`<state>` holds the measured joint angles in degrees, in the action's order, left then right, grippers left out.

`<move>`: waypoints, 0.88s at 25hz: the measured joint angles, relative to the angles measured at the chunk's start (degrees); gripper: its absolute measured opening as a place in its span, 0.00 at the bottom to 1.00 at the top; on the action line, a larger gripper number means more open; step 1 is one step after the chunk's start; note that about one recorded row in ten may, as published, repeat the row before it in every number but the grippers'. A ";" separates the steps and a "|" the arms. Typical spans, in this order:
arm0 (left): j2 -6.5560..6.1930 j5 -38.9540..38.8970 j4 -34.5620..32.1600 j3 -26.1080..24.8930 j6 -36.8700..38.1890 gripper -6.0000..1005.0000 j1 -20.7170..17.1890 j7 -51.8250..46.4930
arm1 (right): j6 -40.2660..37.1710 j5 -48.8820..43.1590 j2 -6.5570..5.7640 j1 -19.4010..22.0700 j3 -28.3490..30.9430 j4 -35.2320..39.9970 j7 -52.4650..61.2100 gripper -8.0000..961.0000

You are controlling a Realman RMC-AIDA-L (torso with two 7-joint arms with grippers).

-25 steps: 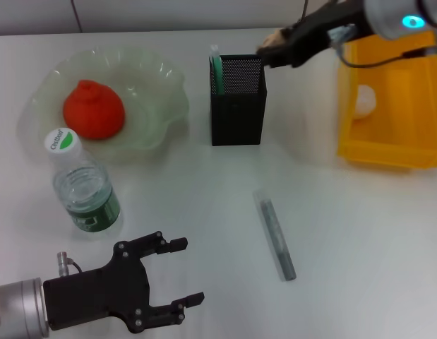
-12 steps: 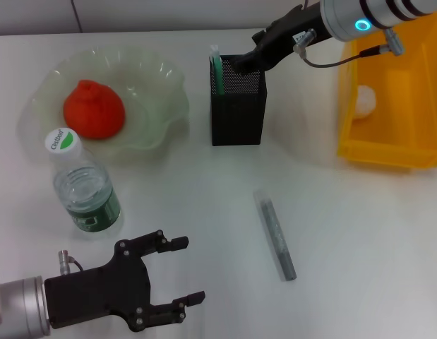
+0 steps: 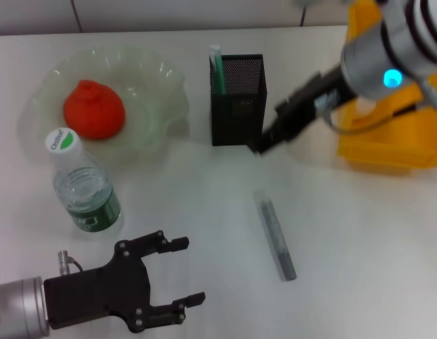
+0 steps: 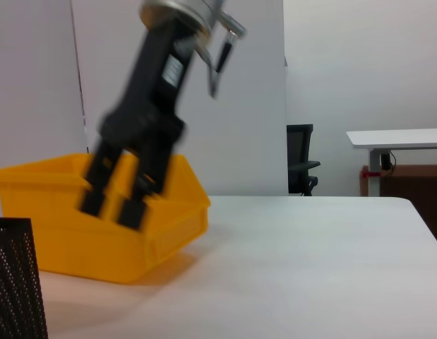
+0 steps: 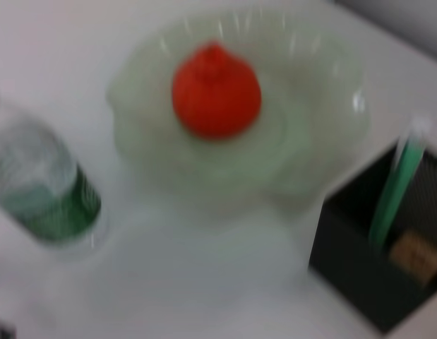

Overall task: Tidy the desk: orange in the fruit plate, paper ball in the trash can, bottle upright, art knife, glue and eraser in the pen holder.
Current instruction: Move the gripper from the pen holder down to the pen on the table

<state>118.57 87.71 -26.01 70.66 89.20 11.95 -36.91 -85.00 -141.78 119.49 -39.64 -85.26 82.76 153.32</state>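
The orange (image 3: 93, 109) lies in the fruit plate (image 3: 165, 88). In front of the plate the bottle (image 3: 82, 187) stands upright. Behind it to the right, the pen holder (image 3: 237, 106) holds a green glue stick (image 3: 217, 70), and the right wrist view shows the beige eraser (image 5: 416, 258) inside it too. The grey art knife (image 3: 275, 234) lies flat on the desk. My right gripper (image 3: 264, 141) is well above the desk, near the pen holder's front right corner. In the left wrist view the right gripper (image 4: 116, 201) is open and empty. My left gripper (image 3: 183, 272) rests open at the front left. The paper ball is hidden.
The yellow trash can (image 3: 391, 134) stands at the right, partly covered by my right arm. Bare desk lies around the art knife and between the two grippers. The left wrist view shows the trash can (image 4: 98, 233) and the desk's far edge.
My right gripper has come away from above the pen holder and dropped forward to its front right corner. The left arm has not moved.
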 joint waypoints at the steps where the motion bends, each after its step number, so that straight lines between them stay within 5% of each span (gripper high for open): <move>1: 0.00 0.00 0.00 -0.01 0.01 0.77 0.00 0.00 | -0.09 -1.17 0.03 0.98 -2.24 0.78 1.49 0.80; 9: 0.00 0.07 0.00 0.00 0.01 0.77 -0.17 0.00 | 3.00 -4.04 0.21 2.05 -11.93 -5.04 5.87 0.85; 22: 0.00 0.09 -0.08 0.08 0.00 0.77 0.09 0.00 | 9.01 -2.80 0.31 -0.16 -14.93 -13.32 6.20 0.85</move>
<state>118.56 87.81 -26.09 70.75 89.20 12.04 -36.91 -75.99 -144.58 119.80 -39.80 -100.19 69.44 159.52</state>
